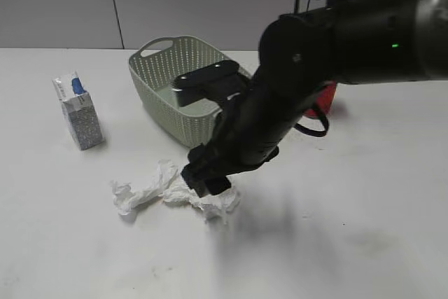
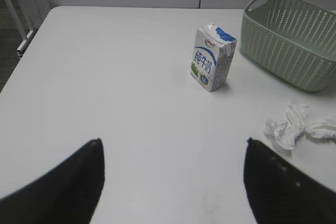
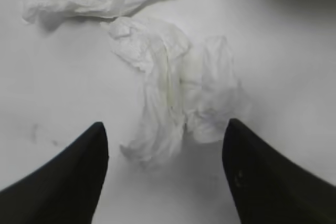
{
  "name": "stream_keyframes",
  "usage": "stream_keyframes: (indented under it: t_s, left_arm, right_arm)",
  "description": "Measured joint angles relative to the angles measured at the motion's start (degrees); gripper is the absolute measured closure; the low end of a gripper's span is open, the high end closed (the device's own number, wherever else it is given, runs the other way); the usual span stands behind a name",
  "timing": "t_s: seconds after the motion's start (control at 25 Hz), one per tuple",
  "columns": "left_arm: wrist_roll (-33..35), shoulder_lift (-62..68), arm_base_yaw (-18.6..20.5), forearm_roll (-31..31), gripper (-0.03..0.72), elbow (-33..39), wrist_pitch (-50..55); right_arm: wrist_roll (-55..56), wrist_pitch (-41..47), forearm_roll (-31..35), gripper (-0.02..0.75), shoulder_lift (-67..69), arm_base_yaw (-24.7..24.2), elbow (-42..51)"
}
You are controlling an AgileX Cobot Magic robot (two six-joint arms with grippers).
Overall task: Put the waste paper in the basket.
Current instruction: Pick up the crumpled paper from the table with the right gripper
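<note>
On the white table, just in front of the green basket, lies the waste paper, two crumpled white pieces. We judge it very light, soft and easily crushed, so we would pinch it at its thickest bunched fold, where the fingers can gather several layers. Our right gripper hangs wide open and empty directly over the paper's near lump, which sits between the two fingertips. Our left gripper is also spread open, holding nothing, well apart from the paper.
</note>
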Motion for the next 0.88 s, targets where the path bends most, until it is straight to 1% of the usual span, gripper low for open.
stream_keyframes:
  t_s: [0.12,0.2,0.32,0.52,0.72,0.8,0.88]
  left_arm:
    - [0.0,0.0,0.0,0.0,0.073,0.0,0.0]
    - [0.0,0.0,0.0,0.0,0.075,0.0,0.0]
    - [0.0,0.0,0.0,0.0,0.08,0.0,0.0]
    - [0.0,0.0,0.0,0.0,0.09,0.0,0.0]
    - [0.0,0.0,0.0,0.0,0.096,0.0,0.0]
    - [0.0,0.0,0.0,0.0,0.096,0.0,0.0]
    - [0.0,0.0,0.0,0.0,0.096,0.0,0.0]
  right_arm:
    - [3.22,2.58,-3.3,0.231,4.78,0.84,-3.9]
    - [6.85,2.93,-7.6,0.237,6.8,0.9,-4.8]
    - [11.7,2.29,-12.09,0.239,7.63,0.9,-4.87]
    - [13.8,-0.97,-13.26,0.239,8.65,0.9,-5.31]
    - [13.97,-0.06,-13.26,0.242,12.3,0.9,-5.38]
    - [13.97,0.06,-13.26,0.271,12.53,0.9,-5.38]
    - [13.97,0.06,-13.26,0.339,12.53,0.9,-5.38]
